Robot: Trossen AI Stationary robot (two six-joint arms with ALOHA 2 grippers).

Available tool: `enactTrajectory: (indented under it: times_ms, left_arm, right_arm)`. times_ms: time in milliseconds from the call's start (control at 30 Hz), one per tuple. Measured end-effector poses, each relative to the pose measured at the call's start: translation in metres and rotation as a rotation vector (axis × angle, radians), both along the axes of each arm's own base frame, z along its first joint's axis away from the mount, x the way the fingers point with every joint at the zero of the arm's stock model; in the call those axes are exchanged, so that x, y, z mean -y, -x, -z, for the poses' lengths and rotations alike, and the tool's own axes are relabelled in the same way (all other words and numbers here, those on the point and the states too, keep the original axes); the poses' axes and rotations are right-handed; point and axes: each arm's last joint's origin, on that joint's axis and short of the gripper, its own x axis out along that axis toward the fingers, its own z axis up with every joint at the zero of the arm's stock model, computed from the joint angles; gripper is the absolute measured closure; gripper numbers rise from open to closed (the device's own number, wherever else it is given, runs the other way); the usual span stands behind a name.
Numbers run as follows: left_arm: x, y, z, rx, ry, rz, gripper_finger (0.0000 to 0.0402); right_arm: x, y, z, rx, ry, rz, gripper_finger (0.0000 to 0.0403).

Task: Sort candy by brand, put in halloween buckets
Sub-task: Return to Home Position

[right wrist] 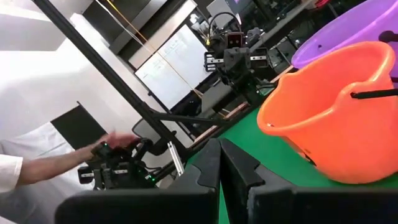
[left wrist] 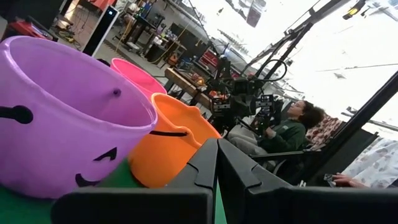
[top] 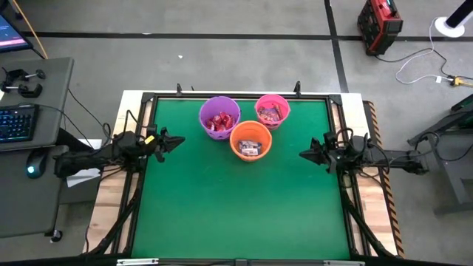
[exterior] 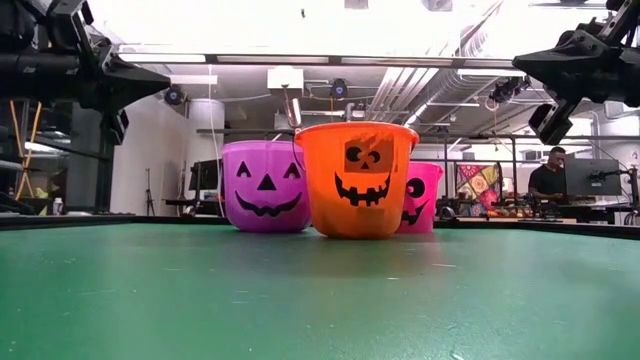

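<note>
Three halloween buckets stand on their bases at the far middle of the green table: a purple one [top: 219,117], a pink one [top: 272,109] and an orange one [top: 250,140] nearest the front. Each holds wrapped candy [top: 219,122]; red wrappers show in the purple and pink ones. My left gripper [top: 180,140] hovers level at the table's left edge, shut and empty, pointing at the buckets. My right gripper [top: 303,154] hovers level at the right edge, shut and empty. In the left wrist view the purple bucket [left wrist: 62,118] looms close; in the right wrist view the orange bucket [right wrist: 336,118] does.
The green mat [top: 236,207] in front of the buckets lies bare. A black frame [top: 140,148] borders the table. A desk with keyboard and mouse [top: 18,122] stands to the left. A person's hand [right wrist: 118,140] and seated people [left wrist: 286,127] show beyond the table.
</note>
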Motion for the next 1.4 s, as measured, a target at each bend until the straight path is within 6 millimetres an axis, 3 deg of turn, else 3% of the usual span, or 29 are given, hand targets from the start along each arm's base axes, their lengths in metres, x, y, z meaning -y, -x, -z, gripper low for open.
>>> enactTrajectory:
  times_ms: [833, 900, 1033, 1133, 1233, 1400]
  left_arm:
    - [-0.0001, -0.0006, 0.0008, -0.010, 0.002, 0.000, 0.0401]
    - [-0.0001, -0.0006, 0.0008, -0.010, 0.002, 0.000, 0.0401]
    - [-0.0001, -0.0006, 0.0008, -0.010, 0.002, 0.000, 0.0401]
    - [-0.0001, -0.0006, 0.0008, -0.010, 0.002, 0.000, 0.0401]
    - [-0.0001, -0.0006, 0.0008, -0.010, 0.002, 0.000, 0.0401]
    - [-0.0001, -0.0006, 0.0007, -0.010, 0.002, 0.000, 0.0401]
  right_arm:
    - [-0.0007, -0.0001, 0.0016, -0.019, -0.046, -0.024, 0.0402]
    - [-0.0012, -0.0003, 0.0042, -0.034, 0.091, -0.026, 0.0402]
    - [0.0008, -0.0006, 0.0072, -0.037, 0.570, 0.076, 0.0402]
    - [0.0024, -0.0006, 0.0065, -0.035, 0.790, 0.148, 0.0402]
    - [0.0023, -0.0007, 0.0077, -0.043, 0.863, 0.146, 0.0402]
    - [0.0023, -0.0007, 0.0086, -0.054, 0.795, 0.138, 0.0402]
